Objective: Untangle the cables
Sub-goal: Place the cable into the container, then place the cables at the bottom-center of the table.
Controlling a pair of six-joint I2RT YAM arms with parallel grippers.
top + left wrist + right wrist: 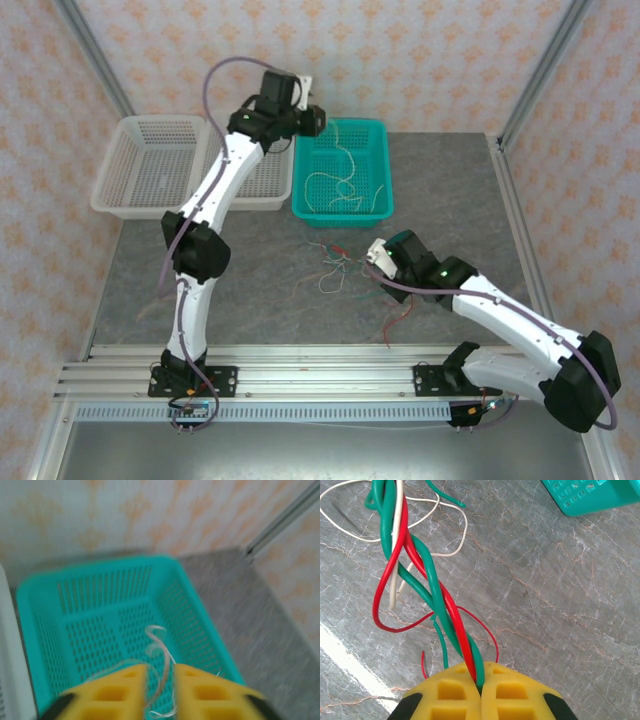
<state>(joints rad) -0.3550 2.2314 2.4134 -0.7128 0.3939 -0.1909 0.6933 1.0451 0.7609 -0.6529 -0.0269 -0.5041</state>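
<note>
The cables are thin red, green and cream-white wires. A tangle of them (335,260) lies on the grey table in front of the teal basket (340,217). My right gripper (481,672) is shut on a twisted red and green bundle (427,587) with a white strand (465,527) woven in; it sits at the tangle's right side (372,255). My left gripper (160,670) hovers over the teal basket (100,587), at its far left corner (318,120). Its yellow fingers stand slightly apart, and a curled white cable (162,650) hangs loose in the gap. More white cables (345,185) lie inside the basket.
A white basket (160,210) stands left of the teal one, partly under the left arm. A corner of the teal basket (595,497) shows at the upper right of the right wrist view. Metal frame posts and patterned walls close off the table's back and sides.
</note>
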